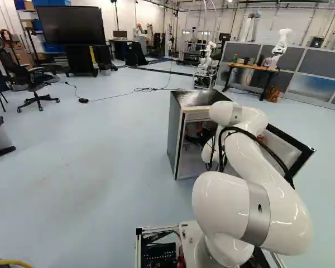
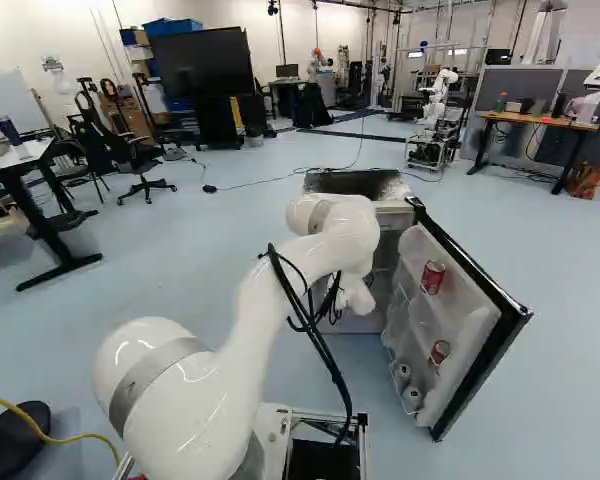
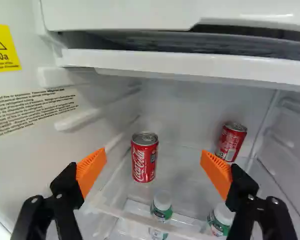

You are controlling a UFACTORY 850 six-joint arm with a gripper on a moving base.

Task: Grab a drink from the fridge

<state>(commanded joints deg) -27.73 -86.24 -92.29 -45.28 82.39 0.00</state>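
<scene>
Over pale blue floor (image 1: 100, 145), bends forward and down into the open fridge (image 1: 176, 134), gripper (image 3: 154, 157) spread wide; faces one red can (image 3: 144, 159) near a side wall, another red can (image 3: 232, 142) near the opposite back corner.

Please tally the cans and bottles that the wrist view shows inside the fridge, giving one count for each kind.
Red cans: 2
White-capped bottles: 2
Total: 4
</scene>
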